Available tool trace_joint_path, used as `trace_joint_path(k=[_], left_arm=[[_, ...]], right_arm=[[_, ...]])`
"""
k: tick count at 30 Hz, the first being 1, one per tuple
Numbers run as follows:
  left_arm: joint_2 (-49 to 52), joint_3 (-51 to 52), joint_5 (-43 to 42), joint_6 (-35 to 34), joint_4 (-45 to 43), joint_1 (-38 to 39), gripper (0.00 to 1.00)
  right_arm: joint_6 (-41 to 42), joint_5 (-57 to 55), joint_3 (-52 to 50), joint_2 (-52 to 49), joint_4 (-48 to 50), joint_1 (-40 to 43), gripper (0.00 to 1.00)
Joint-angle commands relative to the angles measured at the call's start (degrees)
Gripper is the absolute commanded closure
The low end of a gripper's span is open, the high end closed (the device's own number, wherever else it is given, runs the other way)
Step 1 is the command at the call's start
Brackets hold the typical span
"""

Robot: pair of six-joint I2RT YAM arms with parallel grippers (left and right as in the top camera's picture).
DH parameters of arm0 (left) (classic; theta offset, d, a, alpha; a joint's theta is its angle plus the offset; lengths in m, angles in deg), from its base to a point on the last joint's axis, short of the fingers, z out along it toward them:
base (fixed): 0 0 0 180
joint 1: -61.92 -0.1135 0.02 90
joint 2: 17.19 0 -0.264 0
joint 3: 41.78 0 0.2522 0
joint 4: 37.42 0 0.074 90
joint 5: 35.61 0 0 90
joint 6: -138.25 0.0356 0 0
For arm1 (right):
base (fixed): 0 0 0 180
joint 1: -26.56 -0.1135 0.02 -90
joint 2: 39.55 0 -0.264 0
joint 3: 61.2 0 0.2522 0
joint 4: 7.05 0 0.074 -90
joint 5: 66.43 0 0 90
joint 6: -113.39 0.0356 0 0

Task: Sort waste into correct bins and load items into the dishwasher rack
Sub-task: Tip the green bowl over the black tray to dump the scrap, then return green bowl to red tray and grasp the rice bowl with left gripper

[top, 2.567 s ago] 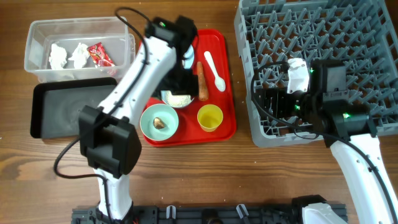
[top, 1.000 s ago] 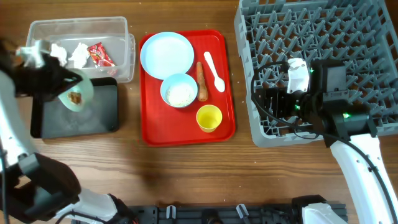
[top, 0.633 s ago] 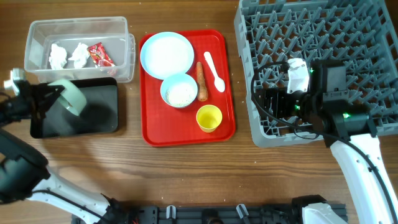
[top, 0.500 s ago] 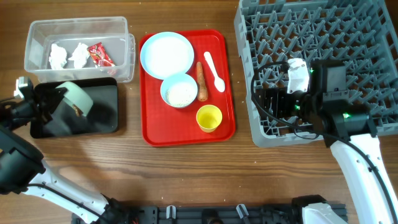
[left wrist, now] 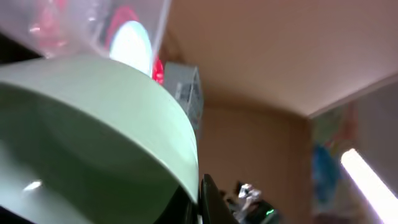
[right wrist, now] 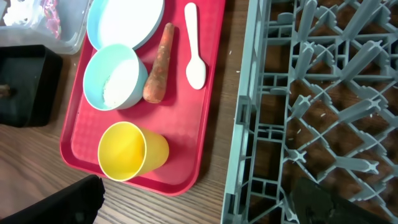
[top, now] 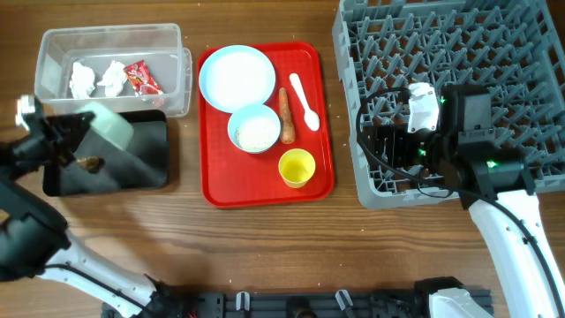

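Overhead, the left gripper [top: 71,140] is seen pinching the tilted mint-green bowl [top: 108,124] over the black tray [top: 146,152], with the brown scrap [top: 88,162] lying beneath. Left wrist: the bowl's inside is shown bare. Right wrist: the right gripper [right wrist: 199,183] is held spread beside the dishwasher rack [right wrist: 311,93].

Red serving tray [top: 256,183] on wooden table [top: 265,247]

Past left fingers [left wrist: 210,205]: clear tub [top: 110,40] wall, near.
Below right fingers [right wrist: 68,202]: dishwasher rack [top: 494,53], upright pegs.
Left of right fingers: rack edge, then red tray.
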Motion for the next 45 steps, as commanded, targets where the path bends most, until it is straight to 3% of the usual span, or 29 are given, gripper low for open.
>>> trace_joint_path(k=[1,4,6,9,13,17,24,28,30,33,35,38,41,45], left_arm=[[-14.4,-3.5,4.7,5.2,0.2,7.1,0.96],[-23.9,-3.5,13.8,1.6,-2.1,17.1,0.96],[-26.8,-3.5,24.3,-8.2,-6.3,25.4,0.96],[-27.0,-3.2,48.7,-31.3,-14.1,40.9,0.96],[-27.0,-2.4,67.3,-45.2,-15.1,57.7,0.96],[-27.0,4.2,76.5,-53.3,-17.5,67.4,0.96],[-27.0,22.9,76.8,-54.0,-40.3,76.7,0.96],[-27.0,27.4,80.3,-55.3,-43.8,77.0,0.96],[-27.0,27.6,80.7,-55.2,-43.8,77.0,0.86],[-27.0,27.6,80.3,-55.3,-43.7,77.0,0.53],[-27.1,26.8,80.0,-55.2,-43.1,77.0,0.43],[-27.1,21.0,80.6,-53.8,-40.8,76.8,0.34],[-27.1,14.5,83.5,-47.4,-43.3,76.8,0.25],[-26.0,13.9,84.7,-40.0,-51.7,75.9,0.26]], right_arm=[[0.6,0.3,1.4,-0.2,0.2,0.2,0.00],[0.6,0.3,1.4,-0.2,0.2,0.2,0.00],[0.7,0.3,1.4,-0.2,0.3,0.2,0.00],[0.7,0.3,1.4,-0.2,0.2,0.2,0.00],[0.8,0.3,1.4,-0.2,0.2,0.2,0.00],[0.6,0.3,1.4,-0.2,0.2,0.2,0.00],[0.6,0.3,1.4,-0.2,0.3,0.2,0.00],[0.6,0.3,1.4,-0.2,0.3,0.2,0.00],[0.6,0.3,1.4,-0.2,0.3,0.2,0.00],[0.6,0.3,1.4,-0.2,0.3,0.2,0.00],[0.6,0.3,1.3,-0.2,0.3,0.2,0.00],[0.6,0.3,1.4,-0.2,0.3,0.2,0.00],[0.6,0.3,1.4,-0.2,0.3,0.2,0.00],[0.7,0.3,1.4,-0.2,0.2,0.2,0.00]])
